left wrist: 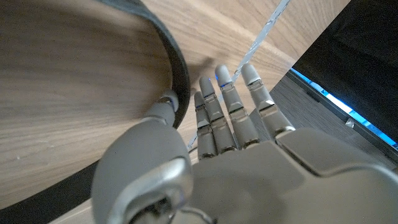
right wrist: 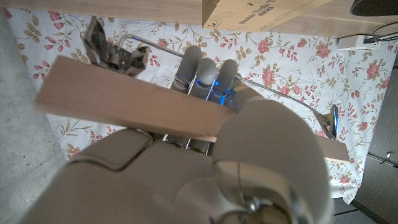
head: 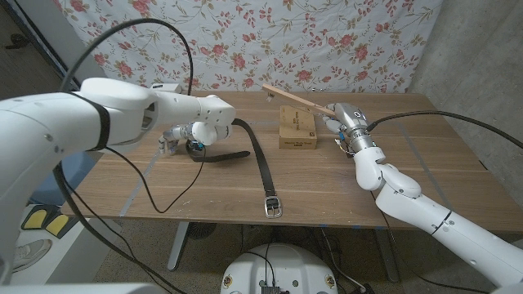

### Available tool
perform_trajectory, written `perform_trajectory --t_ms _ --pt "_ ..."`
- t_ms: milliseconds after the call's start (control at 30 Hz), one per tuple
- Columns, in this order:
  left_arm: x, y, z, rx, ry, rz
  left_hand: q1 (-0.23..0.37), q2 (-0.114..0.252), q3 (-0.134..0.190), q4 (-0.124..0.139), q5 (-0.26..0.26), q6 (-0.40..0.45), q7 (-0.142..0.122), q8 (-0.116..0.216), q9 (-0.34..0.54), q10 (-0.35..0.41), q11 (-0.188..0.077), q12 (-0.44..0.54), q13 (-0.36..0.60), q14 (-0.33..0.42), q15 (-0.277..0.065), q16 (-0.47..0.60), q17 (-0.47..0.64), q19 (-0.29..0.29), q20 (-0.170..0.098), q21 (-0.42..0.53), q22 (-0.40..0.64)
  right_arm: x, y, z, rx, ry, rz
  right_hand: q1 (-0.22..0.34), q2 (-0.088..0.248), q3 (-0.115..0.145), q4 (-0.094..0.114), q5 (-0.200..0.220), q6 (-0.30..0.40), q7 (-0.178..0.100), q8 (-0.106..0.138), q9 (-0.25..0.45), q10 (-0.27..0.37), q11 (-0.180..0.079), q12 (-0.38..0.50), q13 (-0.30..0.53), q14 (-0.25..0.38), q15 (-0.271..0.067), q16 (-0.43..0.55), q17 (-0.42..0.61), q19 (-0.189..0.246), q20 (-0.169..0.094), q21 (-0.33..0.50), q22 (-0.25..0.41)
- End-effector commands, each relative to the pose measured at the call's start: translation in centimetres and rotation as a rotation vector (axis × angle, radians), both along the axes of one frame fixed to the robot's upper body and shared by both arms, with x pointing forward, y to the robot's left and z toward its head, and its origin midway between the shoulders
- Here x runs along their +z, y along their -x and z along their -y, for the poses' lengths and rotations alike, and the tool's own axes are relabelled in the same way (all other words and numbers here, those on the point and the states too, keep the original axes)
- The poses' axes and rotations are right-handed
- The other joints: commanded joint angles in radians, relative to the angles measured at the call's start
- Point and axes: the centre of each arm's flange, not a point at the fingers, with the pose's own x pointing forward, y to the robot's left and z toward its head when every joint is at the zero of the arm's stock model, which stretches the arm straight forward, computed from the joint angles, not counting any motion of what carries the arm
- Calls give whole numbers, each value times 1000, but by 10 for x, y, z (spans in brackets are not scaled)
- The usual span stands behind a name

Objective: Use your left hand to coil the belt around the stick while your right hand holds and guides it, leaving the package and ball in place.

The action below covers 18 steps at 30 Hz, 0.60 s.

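A black belt (head: 260,159) lies on the wooden table (head: 327,184), its metal buckle (head: 272,207) near the front edge and its other end curled back toward my left hand (head: 186,139). In the left wrist view the belt (left wrist: 176,65) stands on edge and passes between the thumb and fingers (left wrist: 227,112) of my left hand (left wrist: 217,143), which are still closing. My right hand (head: 341,121) grips a flat wooden stick (head: 298,99), which slants up over the cardboard package (head: 297,128). The right wrist view shows the stick (right wrist: 137,102) across my right hand (right wrist: 249,143) under its thumb, with the package (right wrist: 261,11) beyond.
A black cable (head: 163,192) from my left arm loops over the table's left part. A small white box (head: 169,86) sits at the back left edge. A floral cloth (head: 270,41) hangs behind the table. Thin tape lines (head: 421,159) mark the surface.
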Motion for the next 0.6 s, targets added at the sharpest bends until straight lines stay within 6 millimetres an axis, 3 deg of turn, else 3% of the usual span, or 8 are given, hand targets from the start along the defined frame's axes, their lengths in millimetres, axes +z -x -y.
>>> perform_trajectory --t_ms 33,67,300,367,400,467,533,600 --pt "0 -6 4 12 -125 96 148 22 41 17 -5 182 8 55 30 169 -49 85 76 124 -104 158 139 62 -25 117 31 2 -1 2 -4 9 7 17 18 13 19 2 32 1 5 6 5 -2 5 3 -4 -63 11 3 -8 -104 10 -2" --pt "0 -6 4 21 -130 94 163 23 41 19 -8 191 10 59 37 186 -58 100 94 133 -113 177 162 69 -33 136 36 2 -1 2 -5 8 8 17 18 14 19 2 32 0 4 5 6 -2 4 0 -4 -63 11 3 -8 -104 12 -4" --pt "1 -12 2 49 -139 75 182 19 60 48 8 201 21 80 76 191 -54 130 154 178 -134 166 176 70 -39 198 50 1 -1 2 -12 6 11 17 17 14 19 1 32 -1 2 6 4 -1 4 2 -6 -63 12 3 -12 -104 19 -12" --pt "0 -10 3 33 -157 90 179 8 47 58 21 210 12 102 105 195 -49 154 193 179 -135 166 198 67 -44 222 56 1 -1 2 -12 5 13 17 17 14 20 1 33 0 2 5 3 -2 6 6 -7 -63 12 3 -11 -104 21 -14" --pt "1 -9 4 20 -170 108 182 -1 28 65 45 206 1 133 154 192 -58 196 262 188 -137 171 240 60 -50 254 61 1 -1 2 -12 3 14 17 17 14 20 1 33 0 2 5 3 -2 5 4 -7 -63 12 3 -13 -104 22 -15" --pt "5 -3 6 -49 -198 123 180 -8 14 74 70 196 -5 163 204 182 -64 234 331 183 -135 161 275 52 -52 282 61 1 -1 2 -12 0 20 17 17 14 20 1 31 0 2 7 4 -3 4 3 -7 -63 13 3 -15 -105 23 -17" --pt "10 4 10 -143 -238 219 179 -12 0 86 103 183 -17 202 268 168 -79 272 417 188 -135 156 321 38 -60 311 57 1 -1 1 -12 -12 28 17 17 15 20 1 33 0 2 8 3 -3 4 3 -8 -63 13 3 -17 -105 26 -20" --pt "16 13 14 -178 -284 366 176 -18 -7 93 123 165 -23 222 306 160 -81 292 466 188 -132 151 349 34 -63 329 51 1 -1 0 -17 -20 42 17 17 15 20 1 33 1 1 8 4 -4 5 3 -9 -63 14 4 -17 -105 28 -22"
